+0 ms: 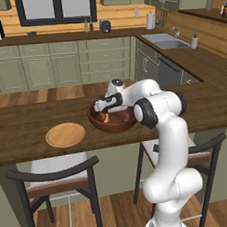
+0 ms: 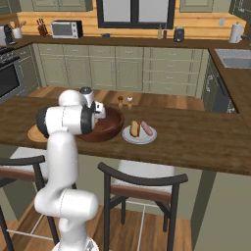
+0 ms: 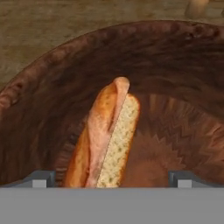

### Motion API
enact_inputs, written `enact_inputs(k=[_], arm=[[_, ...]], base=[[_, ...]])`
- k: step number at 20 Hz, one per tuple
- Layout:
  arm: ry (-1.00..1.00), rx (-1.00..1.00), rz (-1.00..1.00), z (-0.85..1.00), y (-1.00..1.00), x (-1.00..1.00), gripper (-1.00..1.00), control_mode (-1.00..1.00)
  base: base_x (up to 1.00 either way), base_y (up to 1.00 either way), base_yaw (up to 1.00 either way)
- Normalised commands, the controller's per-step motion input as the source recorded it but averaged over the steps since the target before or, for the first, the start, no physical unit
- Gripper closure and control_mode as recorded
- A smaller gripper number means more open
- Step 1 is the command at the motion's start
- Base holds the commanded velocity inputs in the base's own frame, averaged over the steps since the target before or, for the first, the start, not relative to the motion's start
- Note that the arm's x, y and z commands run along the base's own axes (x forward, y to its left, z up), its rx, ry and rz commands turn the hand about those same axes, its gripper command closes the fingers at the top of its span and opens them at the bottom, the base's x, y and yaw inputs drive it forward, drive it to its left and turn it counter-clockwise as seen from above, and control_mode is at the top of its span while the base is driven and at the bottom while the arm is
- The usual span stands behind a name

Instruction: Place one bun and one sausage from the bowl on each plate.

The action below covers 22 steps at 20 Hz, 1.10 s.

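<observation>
My gripper is open and reaches down into the dark wooden bowl, its fingertips wide apart on either side of a bun. A pinkish sausage lies along the bun's split. Nothing is held. In the left base view the hand hangs over the bowl, left of centre. The tan wooden plate lies bare to the bowl's left. The grey-white plate right of the bowl carries a bun and a sausage.
Two small shakers stand on the counter behind the bowl. Two dark-framed stools sit under the counter's near edge, on either side of the arm. The sink is on the far side counter.
</observation>
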Motion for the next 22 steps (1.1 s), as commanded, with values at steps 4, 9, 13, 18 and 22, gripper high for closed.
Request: enact_inputs(k=[4,9,13,18,22], arm=[[0.06,0.11,-0.18,-0.05,0.26,0.13,-1.0,-1.0],[0.14,0.14,-0.06,-0.19,0.01,0.0,-1.0,-1.0],[0.12,0.1,0.0,-0.17,-0.07,0.02,-1.0,-1.0],[0.1,0.04,0.0,-0.24,-0.01,0.01,-1.0,-1.0],[0.02,0.0,0.0,-0.29,0.0,0.01,-1.0,-1.0]], base=[[0.0,0.0,0.0],[0.0,0.0,0.0],[0.0,0.0,0.0],[0.0,0.0,0.0],[0.0,0.0,0.0]])
